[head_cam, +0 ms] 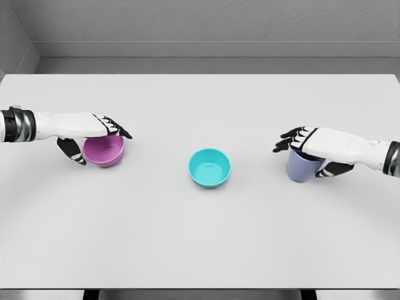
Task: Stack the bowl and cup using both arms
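Note:
A purple bowl [105,152] sits on the white table [200,237] at the left. My left hand [94,136] reaches over its rim, fingers across the top and thumb down its near-left side, not yet closed on it. A teal bowl [210,167] stands upright and alone at the table's middle. At the right is a lavender-blue cup [302,167]. My right hand [306,145] covers its top, fingers over the far rim and thumb along its right side, not yet gripping it. Neither object is lifted off the table.
The table's far edge meets a grey wall [200,25]. Dark supports show under the table's front edge at the bottom of the view.

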You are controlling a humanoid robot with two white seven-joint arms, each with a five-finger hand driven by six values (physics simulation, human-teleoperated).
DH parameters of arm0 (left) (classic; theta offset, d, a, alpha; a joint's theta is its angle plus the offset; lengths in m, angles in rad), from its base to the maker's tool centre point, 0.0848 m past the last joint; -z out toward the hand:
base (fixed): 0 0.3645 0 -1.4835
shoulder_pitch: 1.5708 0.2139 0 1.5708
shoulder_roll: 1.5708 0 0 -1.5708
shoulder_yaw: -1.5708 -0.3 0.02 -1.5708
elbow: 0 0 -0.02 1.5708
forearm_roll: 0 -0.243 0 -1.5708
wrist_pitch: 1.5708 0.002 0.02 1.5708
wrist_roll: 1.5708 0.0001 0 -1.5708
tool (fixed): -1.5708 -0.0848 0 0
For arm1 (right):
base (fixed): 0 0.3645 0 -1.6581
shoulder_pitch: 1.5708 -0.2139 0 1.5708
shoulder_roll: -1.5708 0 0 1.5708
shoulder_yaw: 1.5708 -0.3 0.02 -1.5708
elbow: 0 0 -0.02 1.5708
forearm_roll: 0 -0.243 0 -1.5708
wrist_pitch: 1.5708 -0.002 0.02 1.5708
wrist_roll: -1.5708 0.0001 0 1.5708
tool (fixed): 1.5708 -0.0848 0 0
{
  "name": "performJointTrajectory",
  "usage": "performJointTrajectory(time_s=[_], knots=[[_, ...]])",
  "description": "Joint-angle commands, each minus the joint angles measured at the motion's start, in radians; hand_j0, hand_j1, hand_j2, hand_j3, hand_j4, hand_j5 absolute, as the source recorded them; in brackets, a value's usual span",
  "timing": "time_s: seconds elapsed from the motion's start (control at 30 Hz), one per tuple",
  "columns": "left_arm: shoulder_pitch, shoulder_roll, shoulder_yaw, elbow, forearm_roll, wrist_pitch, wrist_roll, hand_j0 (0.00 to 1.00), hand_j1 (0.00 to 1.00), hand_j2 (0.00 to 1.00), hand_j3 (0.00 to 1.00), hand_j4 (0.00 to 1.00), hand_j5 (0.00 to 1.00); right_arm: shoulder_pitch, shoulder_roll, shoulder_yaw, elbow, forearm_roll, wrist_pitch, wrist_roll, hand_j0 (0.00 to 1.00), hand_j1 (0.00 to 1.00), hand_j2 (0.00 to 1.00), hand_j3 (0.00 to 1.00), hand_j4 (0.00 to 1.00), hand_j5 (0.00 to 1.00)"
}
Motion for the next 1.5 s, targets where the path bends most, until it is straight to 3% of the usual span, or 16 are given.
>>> performJointTrajectory(time_s=[0.0, 0.07, 0.17, 1.0, 1.47], knots=[[0.000, -0.002, 0.001, 0.002, 0.006, 0.002, 0.000, 1.00, 1.00, 1.00, 1.00, 1.00, 1.00, 0.000, -0.002, 0.002, 0.000, 0.015, -0.004, 0.006, 0.62, 0.62, 0.62, 0.62, 0.62, 0.62], [0.000, -0.002, 0.001, 0.002, 0.006, 0.002, 0.000, 1.00, 1.00, 1.00, 1.00, 1.00, 1.00, -0.002, -0.007, 0.002, 0.000, 0.019, 0.001, 0.006, 0.55, 0.55, 0.55, 0.55, 0.55, 0.55], [-0.002, -0.003, 0.001, 0.004, 0.004, 0.002, 0.000, 1.00, 1.00, 1.00, 1.00, 1.00, 1.00, -0.003, -0.010, 0.000, 0.002, 0.019, 0.004, 0.008, 0.54, 0.54, 0.54, 0.54, 0.54, 0.54], [0.005, -0.017, 0.001, 0.002, -0.007, 0.002, 0.000, 1.00, 1.00, 1.00, 1.00, 1.00, 1.00, -0.031, -0.053, -0.006, -0.011, 0.025, 0.019, 0.011, 0.56, 0.56, 0.56, 0.56, 0.56, 0.56], [0.009, -0.015, 0.016, 0.000, -0.002, 0.002, 0.000, 0.89, 0.89, 0.89, 0.89, 0.89, 0.89, -0.037, -0.055, -0.006, -0.011, 0.025, 0.019, 0.011, 0.56, 0.56, 0.56, 0.56, 0.56, 0.56]])
